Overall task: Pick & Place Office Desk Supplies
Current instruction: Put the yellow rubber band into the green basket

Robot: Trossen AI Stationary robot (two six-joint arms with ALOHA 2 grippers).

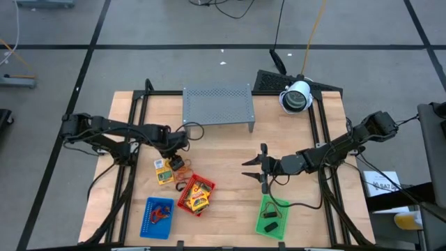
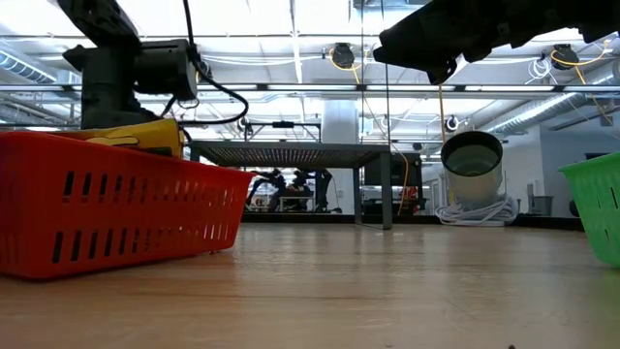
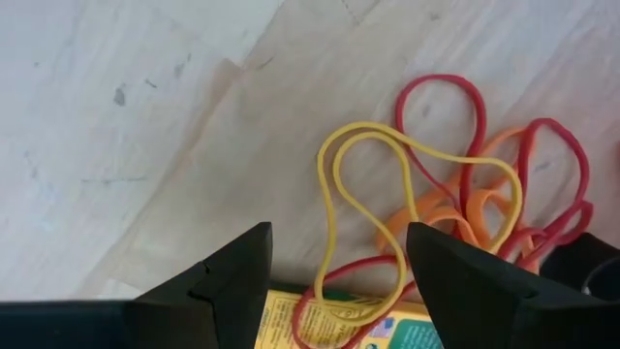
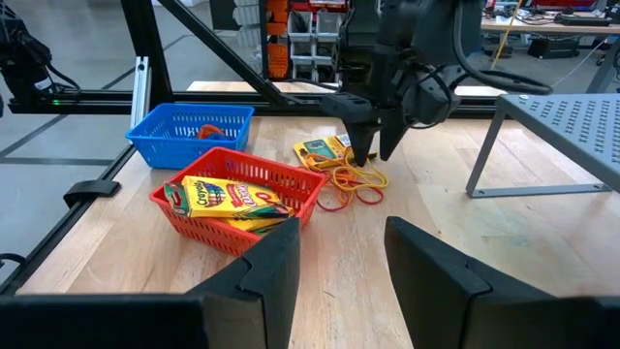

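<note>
A loose heap of red, orange and yellow rubber bands (image 3: 465,194) lies on the wood beside a flat yellow packet (image 3: 334,315). My left gripper (image 3: 339,233) is open and points down over them, with a yellow loop showing between its fingers. From the right wrist view its fingertips (image 4: 373,150) stand just above the bands (image 4: 354,179) and next to the packet (image 4: 320,150); no touch shows. In the high view the left gripper (image 1: 178,162) is above the packet (image 1: 164,171). My right gripper (image 1: 252,169) waits open at mid-table, beyond the green tray.
A red tray (image 4: 194,218) holds crayon packets (image 4: 228,194), close to the bands. A blue tray (image 4: 165,145) with bands stands toward the table's near-left corner. A green tray (image 1: 263,223) holds dark clips (image 1: 270,226). A grey perforated rack (image 1: 217,104) stands at the far edge.
</note>
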